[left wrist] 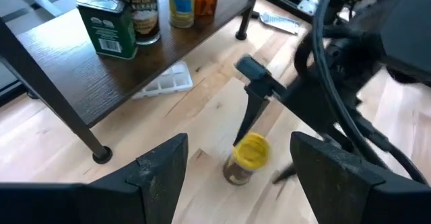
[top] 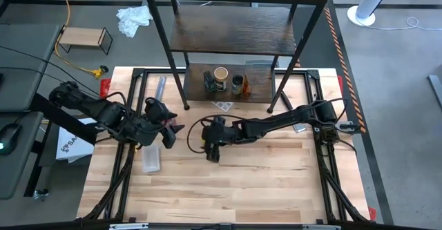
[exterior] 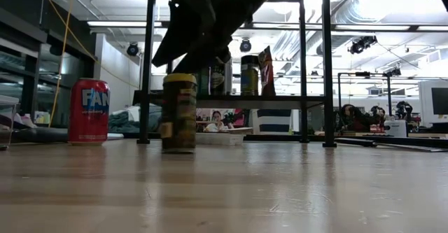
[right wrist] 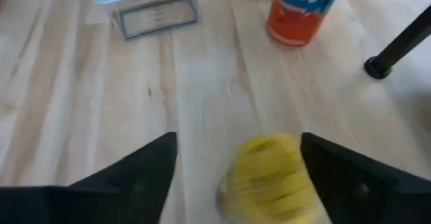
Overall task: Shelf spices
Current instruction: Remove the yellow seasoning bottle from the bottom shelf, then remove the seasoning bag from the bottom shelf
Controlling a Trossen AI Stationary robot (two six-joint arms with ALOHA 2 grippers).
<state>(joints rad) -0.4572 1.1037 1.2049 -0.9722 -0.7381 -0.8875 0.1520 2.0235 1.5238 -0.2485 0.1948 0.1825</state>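
Observation:
The yellow-lidded jar point(left wrist: 248, 158) point(exterior: 179, 113) stands upright on its base on the table, in front of the shelf point(top: 235, 36). My right gripper point(right wrist: 239, 138) point(top: 211, 147) is open and comes down over the jar, one finger on each side of the yellow lid point(right wrist: 269, 177). My left gripper point(left wrist: 239, 138) point(top: 169, 135) hovers open and empty to the jar's left. On the shelf's lowest board stand a dark green box point(left wrist: 108, 25), a tan-lidded jar point(left wrist: 138, 9) and another jar point(left wrist: 180, 2). My right gripper reaches the yellow-lidded jar from above, slanting down, with the lid point(left wrist: 250, 148) between its open fingers. One finger point(left wrist: 250, 113) ends right at the lid's edge; whether it touches I cannot tell. The jar stands upright on the table.
A red can point(exterior: 89, 111) point(right wrist: 303, 9) stands on the table left of the jar, close to my left gripper. A clear plastic box stands near the left edge, a flat clear plastic piece by the shelf's leg point(left wrist: 101, 153). The near half of the table is bare wood.

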